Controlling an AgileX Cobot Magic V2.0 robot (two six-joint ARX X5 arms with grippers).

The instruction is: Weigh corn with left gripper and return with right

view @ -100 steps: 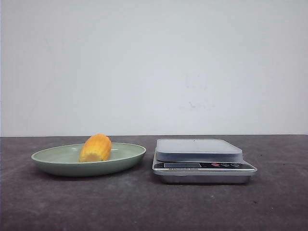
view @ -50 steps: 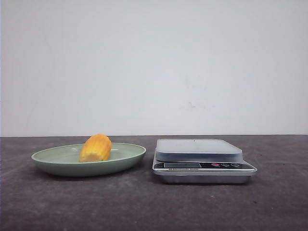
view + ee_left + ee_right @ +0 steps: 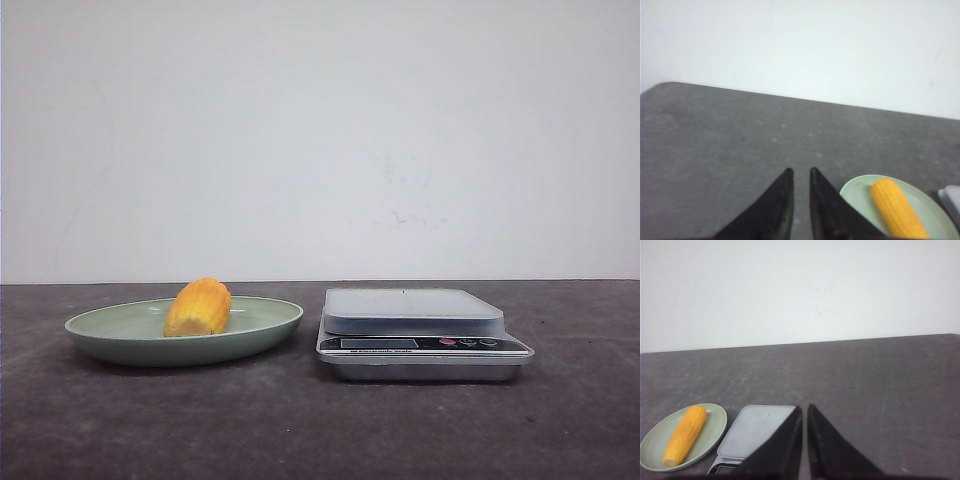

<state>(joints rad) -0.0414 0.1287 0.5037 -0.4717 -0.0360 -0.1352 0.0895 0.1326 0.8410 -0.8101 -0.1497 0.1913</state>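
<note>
The corn point(image 3: 200, 307), a stubby orange-yellow cob, lies on a pale green plate point(image 3: 110, 335) at the left of the dark table. In the left wrist view the corn point(image 3: 897, 207) rests on the plate point(image 3: 855, 187), off to one side of my left gripper point(image 3: 800, 170). That gripper hangs over bare table, shut, with nothing between its black fingers. My right gripper point(image 3: 804, 406) is also shut and empty, near the edge of the scale point(image 3: 757, 430), with the corn point(image 3: 685, 435) well away from it. Neither gripper shows in the front view.
A silver kitchen scale point(image 3: 415, 310) with a flat grey platform stands just right of the plate, its display and buttons facing the front. A plain white wall backs the table.
</note>
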